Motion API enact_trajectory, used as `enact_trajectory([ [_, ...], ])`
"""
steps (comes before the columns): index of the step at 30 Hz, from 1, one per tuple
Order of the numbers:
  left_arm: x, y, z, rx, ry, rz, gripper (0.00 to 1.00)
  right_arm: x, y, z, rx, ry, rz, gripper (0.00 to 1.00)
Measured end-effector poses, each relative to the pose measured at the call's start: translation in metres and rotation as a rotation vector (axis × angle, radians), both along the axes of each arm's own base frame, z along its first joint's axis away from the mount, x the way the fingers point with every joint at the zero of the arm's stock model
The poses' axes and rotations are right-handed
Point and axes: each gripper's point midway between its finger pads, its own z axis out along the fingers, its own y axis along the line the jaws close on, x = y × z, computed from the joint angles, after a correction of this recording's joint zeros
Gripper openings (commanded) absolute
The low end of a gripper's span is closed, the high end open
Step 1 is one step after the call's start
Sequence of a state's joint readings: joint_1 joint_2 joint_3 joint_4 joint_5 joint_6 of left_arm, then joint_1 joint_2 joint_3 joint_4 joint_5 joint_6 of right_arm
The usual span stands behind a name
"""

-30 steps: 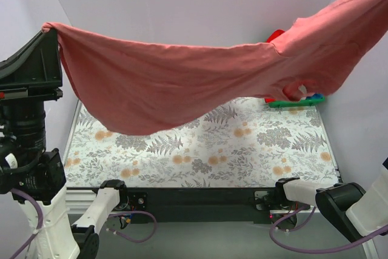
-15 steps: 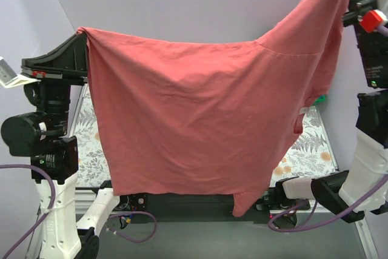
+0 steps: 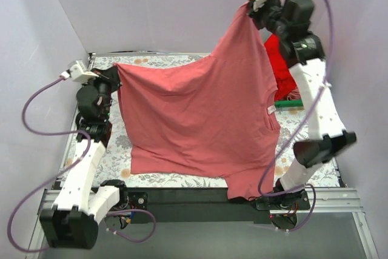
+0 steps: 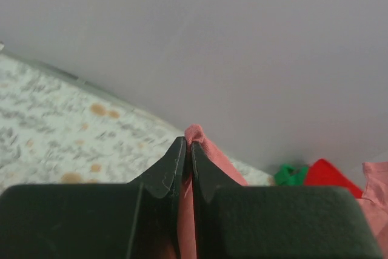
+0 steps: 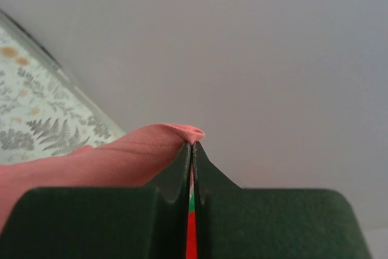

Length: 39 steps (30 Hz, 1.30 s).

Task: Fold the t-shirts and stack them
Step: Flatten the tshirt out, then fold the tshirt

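The dusty rose-pink t-shirt [image 3: 200, 113] hangs spread between both arms over the floral table [image 3: 115, 159], its lower hem drooping past the near edge. My left gripper [image 3: 115, 72] is shut on one corner of it at mid-left; the pinched cloth [image 4: 195, 133] pokes out above the tips. My right gripper [image 3: 247, 5] is shut on the other corner, high at the back right, where a hemmed fold [image 5: 151, 147] shows. A bright red t-shirt [image 3: 280, 65] lies behind the right arm, with a bit of green cloth [image 4: 290, 174] beside it.
The green plastic basket [image 3: 290, 105] edge shows at the right, under the red pile. Purple walls close in the table on three sides. The black front rail [image 3: 182, 197] and both arm bases sit at the near edge.
Both arms have swung away from the camera toward the table's far side, carrying the shirt with them. The shirt now hangs lower and smaller in view, and the table shows around it.
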<state>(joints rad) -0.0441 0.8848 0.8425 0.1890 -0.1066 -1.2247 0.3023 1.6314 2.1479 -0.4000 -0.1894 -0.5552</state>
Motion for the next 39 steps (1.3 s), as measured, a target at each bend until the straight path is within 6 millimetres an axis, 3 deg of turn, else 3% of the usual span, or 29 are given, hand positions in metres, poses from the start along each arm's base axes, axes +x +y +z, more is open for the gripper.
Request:
enact_trajectory([
  [4,0.053,0.009,-0.094,0.019,0.221,0.06,0.0,0.075,0.029,-0.096,-0.031,0.187,0.024,0.01],
  [7,0.082,0.015,-0.148,0.029,0.348,0.08,0.0,0.127,0.048,-0.166,-0.058,0.28,0.022,0.01],
  [10,0.115,0.034,-0.19,0.016,0.445,0.11,0.0,0.166,0.059,-0.231,-0.09,0.343,0.003,0.01],
  [14,0.157,0.064,-0.222,-0.034,0.506,0.134,0.0,0.188,0.061,-0.295,-0.131,0.407,-0.022,0.01],
  [17,0.181,0.077,-0.236,-0.069,0.526,0.124,0.0,0.195,0.06,-0.303,-0.134,0.397,-0.04,0.01],
  [23,0.205,0.077,-0.258,-0.112,0.572,0.053,0.0,0.207,0.056,-0.281,-0.089,0.314,-0.056,0.01],
  [27,0.202,0.07,-0.269,-0.129,0.606,-0.001,0.0,0.2,0.044,-0.29,-0.076,0.351,-0.066,0.01],
  [32,0.2,0.065,-0.268,-0.138,0.598,-0.062,0.0,0.179,0.035,-0.298,-0.066,0.418,-0.045,0.01],
  [39,0.175,0.072,-0.286,-0.162,0.641,-0.082,0.0,0.138,0.042,-0.275,-0.028,0.456,0.05,0.01],
])
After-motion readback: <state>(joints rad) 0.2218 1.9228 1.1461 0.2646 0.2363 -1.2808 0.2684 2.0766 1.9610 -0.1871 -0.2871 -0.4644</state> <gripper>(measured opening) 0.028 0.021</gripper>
